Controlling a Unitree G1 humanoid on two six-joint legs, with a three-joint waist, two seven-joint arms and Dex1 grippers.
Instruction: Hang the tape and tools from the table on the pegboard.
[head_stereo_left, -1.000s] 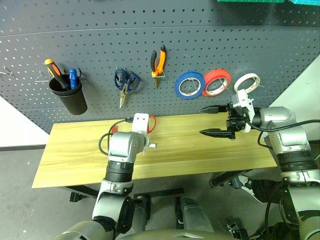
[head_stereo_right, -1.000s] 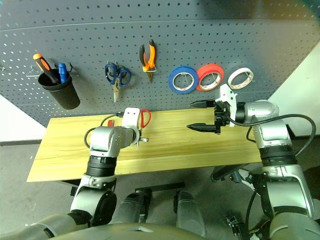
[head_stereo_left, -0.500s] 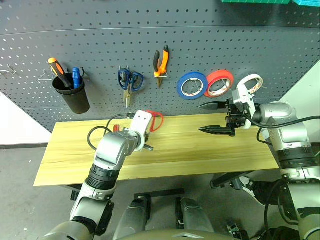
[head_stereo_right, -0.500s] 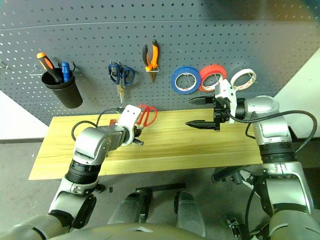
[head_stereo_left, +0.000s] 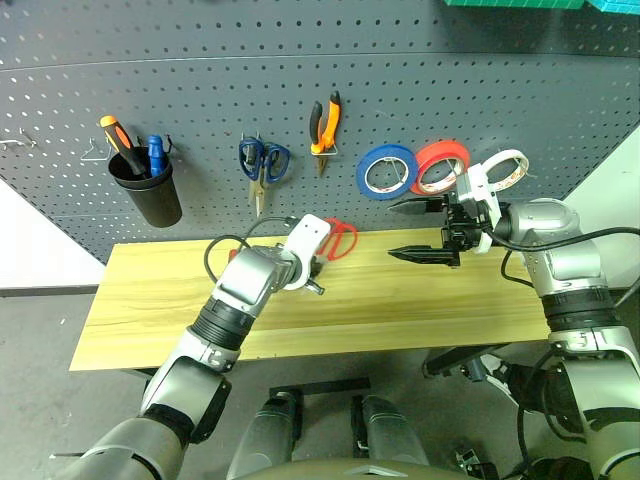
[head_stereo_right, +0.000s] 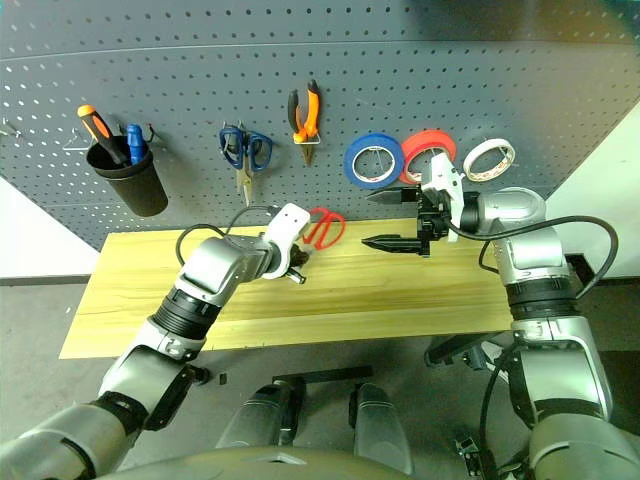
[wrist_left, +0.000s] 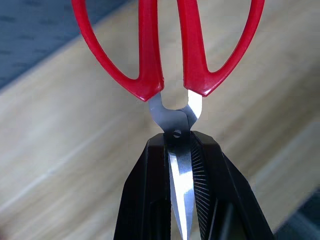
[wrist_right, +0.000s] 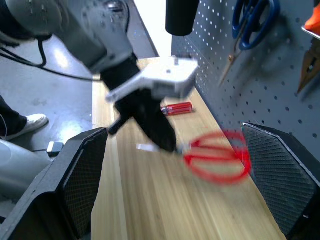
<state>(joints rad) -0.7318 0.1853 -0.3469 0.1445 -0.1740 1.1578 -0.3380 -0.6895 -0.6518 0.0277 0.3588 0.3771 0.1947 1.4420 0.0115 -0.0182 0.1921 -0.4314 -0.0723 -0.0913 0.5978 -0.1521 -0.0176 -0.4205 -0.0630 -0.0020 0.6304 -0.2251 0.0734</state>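
Scissors (wrist_left: 170, 55) sit clamped by the blades in my left gripper (wrist_left: 184, 185), red loops free for a hook, just above the table (head_stereo_left: 450, 310). My right gripper (head_stereo_left: 418, 230) waits beside them with jaws spread.

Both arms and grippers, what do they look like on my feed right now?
Both arms have silver-grey metallic shells with ribbed black joint bands and looping black cables. The left gripper has two black fingers with ridged inner pads below a white wrist block. The right gripper has two tapering black fingers with cross-hatched pads and a matching white block.
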